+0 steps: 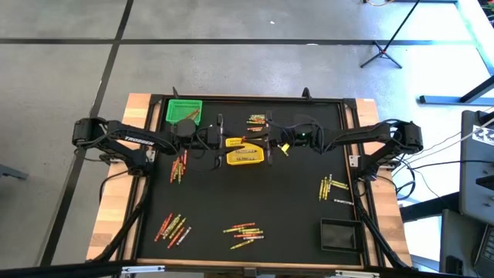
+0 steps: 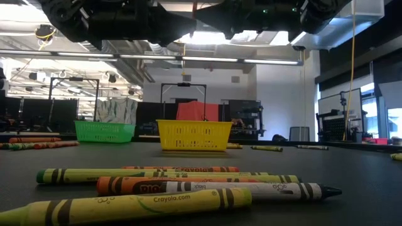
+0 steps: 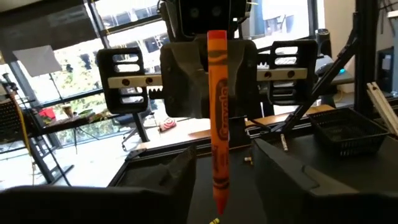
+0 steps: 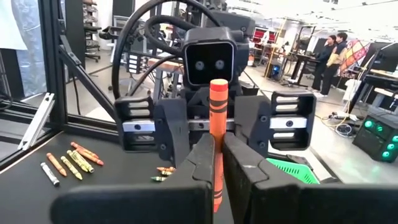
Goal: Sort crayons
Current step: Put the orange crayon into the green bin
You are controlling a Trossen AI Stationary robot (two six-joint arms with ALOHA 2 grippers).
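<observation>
— What was seen nearest on the dark table top (image 1: 293, 208)?

— Loose wax crayons were scattered along the near edge: one cluster (image 1: 174, 228) at 7 o'clock from the table's middle, another (image 1: 243, 232) at 6 o'clock. In the low view a yellow paper-wrapped crayon (image 2: 132, 206) was seen closest, with an orange one (image 2: 188, 186) just behind it. A black mesh basket (image 1: 340, 234) was placed at 5 o'clock.

— And farther in?

— More crayons were spread at 4 o'clock (image 1: 333, 188) and at 9 o'clock (image 1: 179, 164). A yellow plastic mesh basket (image 1: 245, 152) was set just past the middle, towards 12 o'clock.

— Where were the arms found?

— Both were met above that yellow basket. A single orange crayon (image 3: 217, 124) was held upright in the air there. It was clamped by the right gripper (image 4: 217, 149), whose fingers were pressed together on its lower part.

— And the other claw?

— The left gripper (image 3: 222, 165) was positioned facing the right one. Its fingers (image 3: 273, 168) were kept apart, one on each side of the crayon, and a gap was seen on both sides.

— What was seen beyond that?

— A small cluster of crayons (image 1: 257, 119) was left at 12 o'clock, and a green mesh basket (image 1: 184, 111) was set at 11 o'clock, in the far corner.
</observation>
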